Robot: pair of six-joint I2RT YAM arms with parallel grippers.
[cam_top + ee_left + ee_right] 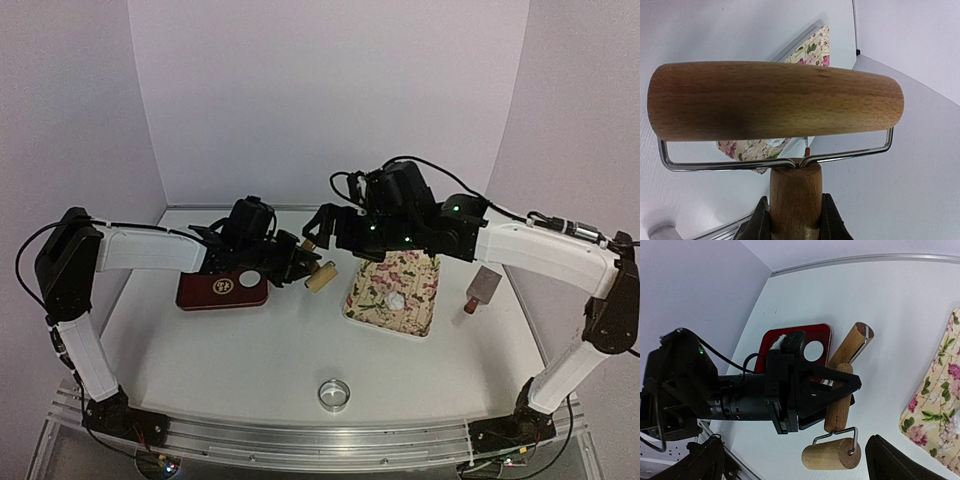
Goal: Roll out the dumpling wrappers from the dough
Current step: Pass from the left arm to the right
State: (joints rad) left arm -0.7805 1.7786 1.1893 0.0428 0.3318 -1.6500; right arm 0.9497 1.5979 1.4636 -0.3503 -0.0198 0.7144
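My left gripper (796,212) is shut on the wooden handle of a rolling pin (775,100), whose wide roller fills the left wrist view. From above, the left gripper (296,266) holds the rolling pin (321,276) above the table between a red board (200,295) and a floral mat (420,272). A flat white round wrapper (249,279) lies on the red board; the right wrist view shows this wrapper (813,350) too. A small white piece of dough (397,300) rests on the mat. My right gripper (325,232) hovers just above the pin, and this right gripper (795,450) is open and holds nothing.
A shiny metal ring cutter (335,393) sits near the table's front edge. A scraper with a red handle (480,290) lies right of the mat. White walls close in the back and both sides.
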